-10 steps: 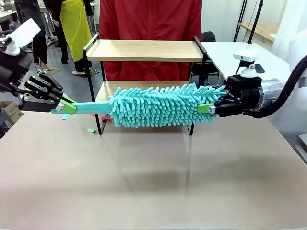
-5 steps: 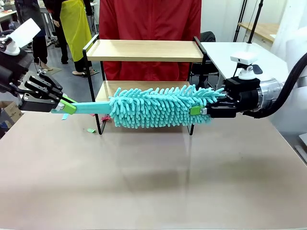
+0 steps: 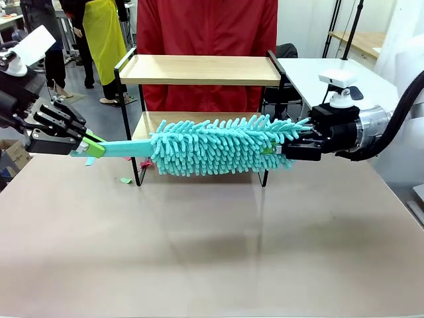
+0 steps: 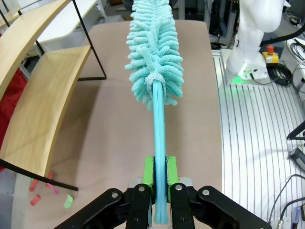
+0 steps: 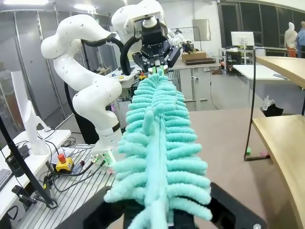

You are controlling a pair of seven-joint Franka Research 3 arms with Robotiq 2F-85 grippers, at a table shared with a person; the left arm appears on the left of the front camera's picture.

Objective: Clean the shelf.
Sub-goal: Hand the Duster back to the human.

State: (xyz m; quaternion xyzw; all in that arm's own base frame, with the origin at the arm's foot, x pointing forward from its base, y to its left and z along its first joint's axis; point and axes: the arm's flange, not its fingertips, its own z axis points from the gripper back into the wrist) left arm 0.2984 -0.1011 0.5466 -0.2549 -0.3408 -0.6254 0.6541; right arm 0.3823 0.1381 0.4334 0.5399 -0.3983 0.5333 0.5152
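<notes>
**Duster held at both ends, in front of the shelf**

The left hand is clamped on the flat teal handle, green pads squeezing it near its end. The right hand is clenched on the far tip of the duster, buried in the fluff. The handle looks stiff and light, a sound place to grip; the chenille head is soft and will squash and slip under the fingers, so I would trust the handle more. Both arms reach inward, low and roughly level, the right wrist nearly horizontal and the left tilted downward, carrying the duster above the tabletop. The shelf stands just behind it, at the far edge, with a person beyond.
</notes>
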